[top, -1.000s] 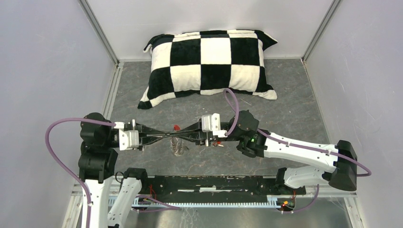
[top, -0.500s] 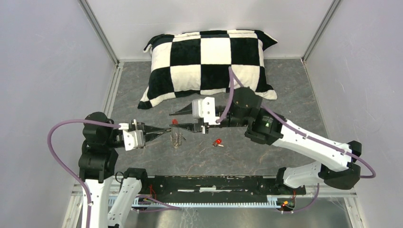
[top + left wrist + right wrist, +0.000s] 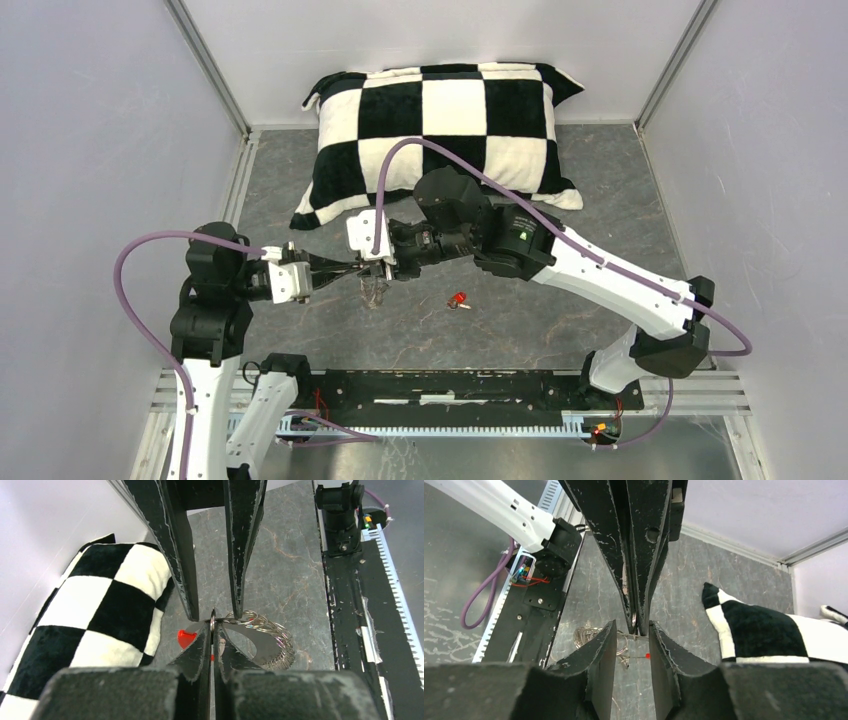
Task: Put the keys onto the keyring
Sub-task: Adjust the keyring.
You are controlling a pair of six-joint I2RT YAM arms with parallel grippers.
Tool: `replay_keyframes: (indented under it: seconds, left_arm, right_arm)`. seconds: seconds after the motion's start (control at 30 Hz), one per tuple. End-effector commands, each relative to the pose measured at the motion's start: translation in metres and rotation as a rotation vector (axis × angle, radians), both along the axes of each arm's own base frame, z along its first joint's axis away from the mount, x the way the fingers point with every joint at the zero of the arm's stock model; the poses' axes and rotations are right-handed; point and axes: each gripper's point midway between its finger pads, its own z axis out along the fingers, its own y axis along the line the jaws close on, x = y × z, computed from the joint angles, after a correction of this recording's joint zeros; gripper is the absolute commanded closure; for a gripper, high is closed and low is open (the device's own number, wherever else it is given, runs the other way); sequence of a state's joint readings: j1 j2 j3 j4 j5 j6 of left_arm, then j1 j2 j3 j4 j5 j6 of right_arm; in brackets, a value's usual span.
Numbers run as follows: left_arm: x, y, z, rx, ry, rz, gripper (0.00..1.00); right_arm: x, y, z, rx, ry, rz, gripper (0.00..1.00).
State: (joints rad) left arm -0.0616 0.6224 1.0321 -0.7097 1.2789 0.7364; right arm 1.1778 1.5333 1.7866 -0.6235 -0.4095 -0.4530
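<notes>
- Nearest me, a red-headed key [image 3: 458, 298] is lying loose on the worktop [image 3: 400, 335], well apart from both tools. That one is not threaded yet.
- I can't make out the black-and-white key in any view, so I can't say whether it is on the ring.
- My left tool [image 3: 212, 627] is pinched tight on the thin wire of the keyring [image 3: 267, 630]. It holds the ring up off the worktop, with the silvery coils hanging off to one side.
- My right tool [image 3: 633, 626] stands partly open with nothing in it. Its jaws sit either side of the left tool's tips and the pinched wire, close but not clamped.
- I'd call this early going: the ring is presented, a red-headed key already hangs on it, and at least the loose red one is left to fetch and thread.
- Farthest back, the chequered pillow [image 3: 450, 130] plays no part.
</notes>
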Motion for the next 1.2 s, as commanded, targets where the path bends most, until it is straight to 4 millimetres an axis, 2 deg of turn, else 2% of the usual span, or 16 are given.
replay_keyframes:
  seconds: [0.0, 0.37, 0.53, 0.7, 0.77, 0.87, 1.03, 1.07, 1.13, 1.17]
  left_arm:
    - [0.001, 0.001, 0.005, 0.020, -0.066, -0.001, 0.98]
    - [-0.004, 0.000, 0.007, 0.014, -0.077, -0.022, 0.98]
    - [-0.005, -0.001, 0.008, 0.013, -0.083, -0.025, 0.98]
    - [-0.006, -0.001, 0.008, 0.013, -0.087, -0.027, 0.98]
    - [-0.006, -0.001, 0.009, 0.013, -0.088, -0.027, 0.98]
    - [-0.008, -0.001, 0.010, 0.011, -0.093, -0.034, 0.98]
    - [-0.012, -0.002, 0.012, 0.006, -0.095, -0.042, 0.98]
    - [-0.012, -0.002, 0.012, 0.005, -0.090, -0.040, 0.93]
    - [-0.012, -0.001, 0.012, 0.006, -0.081, -0.027, 0.71]
    - [-0.012, 0.000, 0.012, 0.004, -0.064, -0.018, 0.65]
  right_arm:
    - [-0.002, -0.002, 0.022, 0.032, -0.024, 0.014, 0.67]
    - [-0.001, 0.006, 0.021, 0.030, -0.014, 0.020, 0.81]
    - [0.000, 0.007, 0.017, 0.020, -0.008, 0.017, 0.76]
    - [0.002, 0.009, 0.016, 0.012, -0.005, 0.011, 0.75]
    - [0.003, 0.010, 0.013, 0.004, -0.004, 0.006, 0.79]
    - [0.006, 0.012, 0.013, 0.002, -0.006, -0.001, 0.99]
    - [0.011, 0.011, 0.014, 0.014, -0.020, -0.025, 1.00]
    - [0.012, 0.011, 0.014, 0.030, -0.022, -0.030, 1.00]
    - [0.007, 0.005, 0.025, 0.117, -0.007, -0.020, 1.00]
    - [0.006, 0.003, 0.022, 0.167, 0.007, -0.008, 1.00]
